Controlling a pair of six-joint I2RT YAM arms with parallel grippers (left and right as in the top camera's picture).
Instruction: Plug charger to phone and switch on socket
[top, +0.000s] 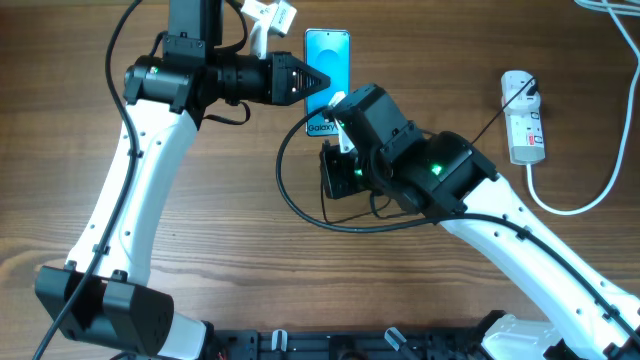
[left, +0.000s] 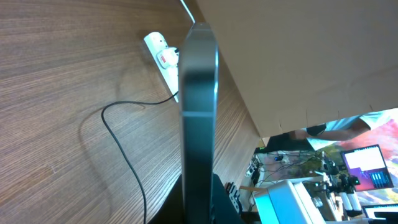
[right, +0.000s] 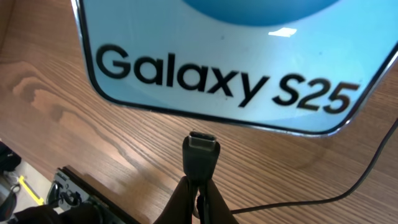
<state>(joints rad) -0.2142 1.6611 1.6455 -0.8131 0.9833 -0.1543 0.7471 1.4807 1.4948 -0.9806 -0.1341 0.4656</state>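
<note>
The left tool (top: 322, 82) pinches the Galaxy S25 phone (top: 328, 50) at the far centre of the bench (top: 200, 210), the right tool (right: 199, 202) pinches the charger connector (right: 202, 148) just short of its near edge, so centre the tip on the port and push straight, without tilting

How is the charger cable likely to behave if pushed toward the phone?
Probably floppy: the charger cable lies in loose curves on the table. Its connector looks stiff, standing straight out of the right gripper. It is thin, so likely light and easy to drag.
</note>
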